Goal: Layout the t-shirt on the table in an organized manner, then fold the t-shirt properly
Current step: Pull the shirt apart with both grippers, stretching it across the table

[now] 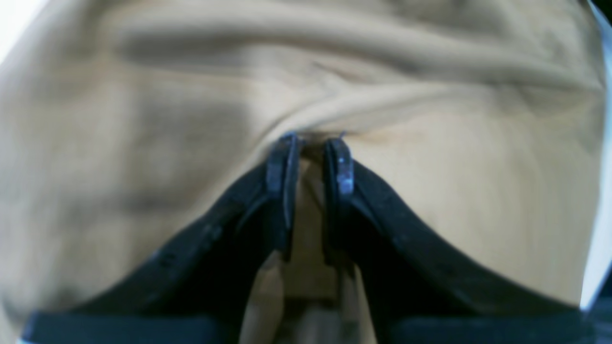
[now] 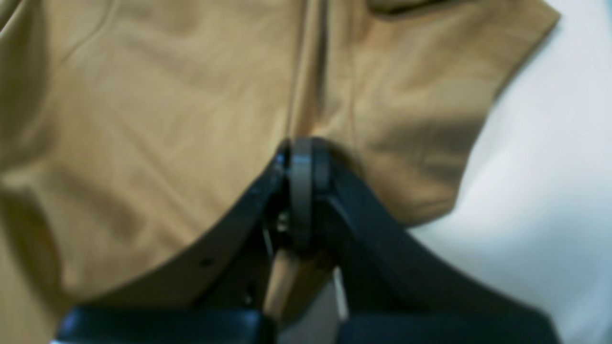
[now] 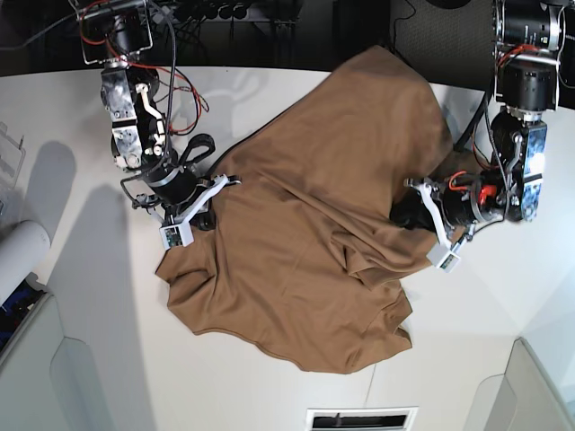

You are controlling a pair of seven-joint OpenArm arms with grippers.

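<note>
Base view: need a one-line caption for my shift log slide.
Both grippers, left and right, pinch opposite edges of the rumpled t-shirt on the table.

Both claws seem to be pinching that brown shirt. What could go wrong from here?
The left gripper pinches only a small bunch of the t-shirt, so the cloth might slip free if pulled. The right gripper holds near a sleeve; pulling from there could stretch the shirt crooked rather than flat. The shirt lies heavily creased on the table, so wrinkles may get folded in.
</note>
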